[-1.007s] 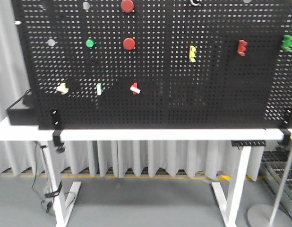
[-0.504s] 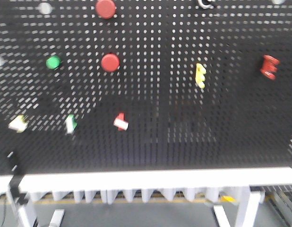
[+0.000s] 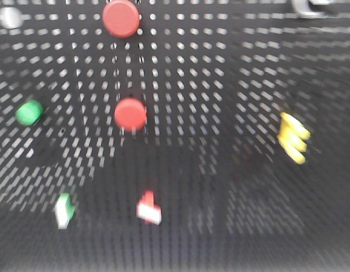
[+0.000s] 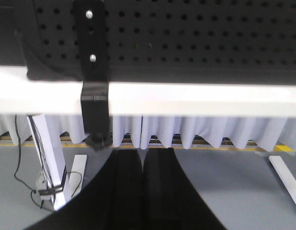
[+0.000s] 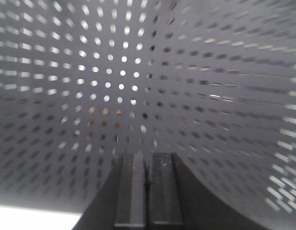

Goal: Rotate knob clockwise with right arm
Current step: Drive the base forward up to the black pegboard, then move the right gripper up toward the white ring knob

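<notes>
One second on, the pegboard [image 3: 220, 68] looms way closer, so the approach is underway. Lower red knob [image 3: 130, 113], maybe the target, sits left of centre. Right gripper [image 5: 147, 191] has jaws together, facing bare holes; left gripper [image 4: 142, 191] is pinched together too.

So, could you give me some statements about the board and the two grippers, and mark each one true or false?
1. The upper red knob sits above the lower red knob on the pegboard. True.
2. The green knob is to the right of the yellow piece. False: it is far to its left.
3. The right gripper holds a knob. False: its fingers are together, with only bare pegboard ahead.
4. A black bracket crosses the white table edge. True.
5. The left gripper is wide open. False: its fingers are together.
</notes>
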`<state>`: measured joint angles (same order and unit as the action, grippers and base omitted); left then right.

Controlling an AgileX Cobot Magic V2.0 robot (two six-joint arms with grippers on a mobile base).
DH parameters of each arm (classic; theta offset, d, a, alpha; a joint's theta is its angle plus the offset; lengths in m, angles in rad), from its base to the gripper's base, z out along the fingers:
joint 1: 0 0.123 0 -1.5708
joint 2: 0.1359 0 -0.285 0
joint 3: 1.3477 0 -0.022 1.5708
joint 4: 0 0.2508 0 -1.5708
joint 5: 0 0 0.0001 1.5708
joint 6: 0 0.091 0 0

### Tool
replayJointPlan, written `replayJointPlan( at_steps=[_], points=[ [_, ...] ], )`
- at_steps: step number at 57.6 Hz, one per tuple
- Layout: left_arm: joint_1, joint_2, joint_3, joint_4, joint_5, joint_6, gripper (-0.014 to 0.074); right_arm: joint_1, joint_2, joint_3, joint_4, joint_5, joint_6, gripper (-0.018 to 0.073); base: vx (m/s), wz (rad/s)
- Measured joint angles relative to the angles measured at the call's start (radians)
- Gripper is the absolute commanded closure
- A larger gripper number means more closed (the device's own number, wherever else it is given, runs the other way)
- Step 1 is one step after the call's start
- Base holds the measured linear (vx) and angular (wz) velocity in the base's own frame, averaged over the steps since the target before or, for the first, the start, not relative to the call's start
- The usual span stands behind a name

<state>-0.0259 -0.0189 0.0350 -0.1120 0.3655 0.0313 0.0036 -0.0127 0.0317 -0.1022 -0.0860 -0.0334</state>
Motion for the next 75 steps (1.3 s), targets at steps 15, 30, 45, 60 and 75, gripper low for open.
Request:
replayJointPlan(
  at_steps=[15, 30, 45, 60, 75],
  points=[
    [0.000, 0.000, 0.000, 0.000, 0.000, 0.000, 0.0603, 0.000, 0.000, 0.000, 0.000, 0.000, 0.000, 0.0568, 0.17, 0.00],
    [0.000, 0.000, 0.000, 0.000, 0.000, 0.000, 0.0603, 0.000, 0.000, 0.000, 0.000, 0.000, 0.000, 0.0568, 0.02, 0.00],
    [0.000, 0.000, 0.000, 0.000, 0.000, 0.000, 0.0603, 0.000, 0.000, 0.000, 0.000, 0.000, 0.000, 0.0568, 0.00, 0.00],
    [0.000, 0.000, 0.000, 0.000, 0.000, 0.000, 0.0603, 0.000, 0.000, 0.000, 0.004, -0.021, 0.006, 0.0568, 0.00, 0.00],
    [0.000, 0.000, 0.000, 0.000, 0.000, 0.000, 0.0603, 0.000, 0.000, -0.137, 0.047, -0.065, 0.066, 0.0568, 0.00, 0.00]
  ],
)
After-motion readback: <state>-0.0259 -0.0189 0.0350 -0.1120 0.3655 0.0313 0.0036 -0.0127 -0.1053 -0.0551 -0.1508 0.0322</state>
